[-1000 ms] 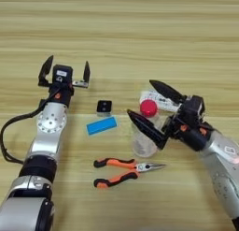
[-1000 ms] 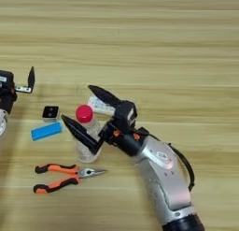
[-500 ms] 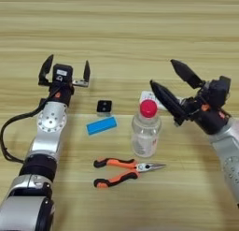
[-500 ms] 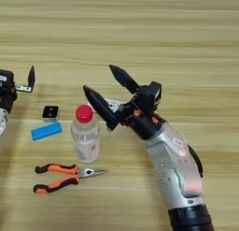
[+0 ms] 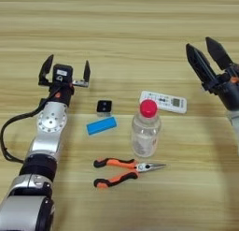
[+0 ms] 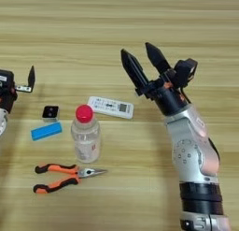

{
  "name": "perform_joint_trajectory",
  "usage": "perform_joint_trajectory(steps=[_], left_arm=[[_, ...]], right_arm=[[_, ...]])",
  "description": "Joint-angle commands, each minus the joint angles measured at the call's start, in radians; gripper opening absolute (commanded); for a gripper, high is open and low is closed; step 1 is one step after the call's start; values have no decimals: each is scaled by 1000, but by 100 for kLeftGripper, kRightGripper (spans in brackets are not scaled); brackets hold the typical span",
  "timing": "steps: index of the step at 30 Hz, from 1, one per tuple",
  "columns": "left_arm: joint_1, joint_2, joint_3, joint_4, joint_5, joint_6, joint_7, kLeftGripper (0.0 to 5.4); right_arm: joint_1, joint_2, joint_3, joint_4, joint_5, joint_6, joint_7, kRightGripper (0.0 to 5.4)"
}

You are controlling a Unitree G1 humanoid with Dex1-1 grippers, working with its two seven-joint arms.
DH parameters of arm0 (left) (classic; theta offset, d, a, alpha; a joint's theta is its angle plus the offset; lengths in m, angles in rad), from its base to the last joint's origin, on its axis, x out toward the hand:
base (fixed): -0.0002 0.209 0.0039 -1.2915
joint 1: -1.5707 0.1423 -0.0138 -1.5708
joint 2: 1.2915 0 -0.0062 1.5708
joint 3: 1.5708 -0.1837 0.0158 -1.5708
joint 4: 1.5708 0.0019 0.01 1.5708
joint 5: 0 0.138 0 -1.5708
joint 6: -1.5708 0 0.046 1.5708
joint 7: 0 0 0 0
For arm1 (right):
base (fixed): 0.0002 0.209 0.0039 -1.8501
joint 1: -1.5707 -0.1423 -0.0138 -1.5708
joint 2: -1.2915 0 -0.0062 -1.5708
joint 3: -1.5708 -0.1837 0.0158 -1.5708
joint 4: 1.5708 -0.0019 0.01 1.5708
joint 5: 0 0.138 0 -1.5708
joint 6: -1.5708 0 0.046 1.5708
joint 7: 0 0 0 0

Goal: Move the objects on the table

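Right eye view: my right gripper [image 6: 144, 61] spread, empty, up-right of remote [image 6: 110, 107], whose long axis runs L-R; nearer than left gripper [image 5: 64, 70].

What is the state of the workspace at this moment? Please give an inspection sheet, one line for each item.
Surface: wooden table, plank grain.
Job's things: bottle with red cap upright; white remote flat behind it; pliers in front; blue block and small black-and-white cube to its left.
Clutter: nothing seen.
Grippers: left gripper open, empty, left of the cube; right gripper open, empty, right of the remote.
Cables: black cable beside the left arm.
Surroundings: nothing seen.
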State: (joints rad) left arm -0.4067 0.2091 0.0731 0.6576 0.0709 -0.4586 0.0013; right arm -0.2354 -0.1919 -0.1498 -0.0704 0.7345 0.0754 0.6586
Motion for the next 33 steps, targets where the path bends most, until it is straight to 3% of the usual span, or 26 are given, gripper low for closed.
perform_joint_trajectory(steps=[1, 7, 14, 19, 33], left_arm=[[-20, -2, -2, 16, 4, -11, 7, 540], [-27, -4, -4, 27, 5, -16, 8, 540], [-31, -8, -7, 38, 7, -20, 12, 540], [-34, -10, -9, 43, 8, -23, 15, 540], [-30, -8, -9, 42, 8, -28, 16, 540]], right_arm=[[-49, -55, 7, 83, -112, -45, 30, 534], [-114, -133, 89, 292, -334, -144, 105, 534], [-174, -170, 138, 498, -398, -161, 253, 534], [-224, -197, 186, 668, -476, -184, 334, 534], [-355, -188, 232, 958, -609, -277, 397, 534]])
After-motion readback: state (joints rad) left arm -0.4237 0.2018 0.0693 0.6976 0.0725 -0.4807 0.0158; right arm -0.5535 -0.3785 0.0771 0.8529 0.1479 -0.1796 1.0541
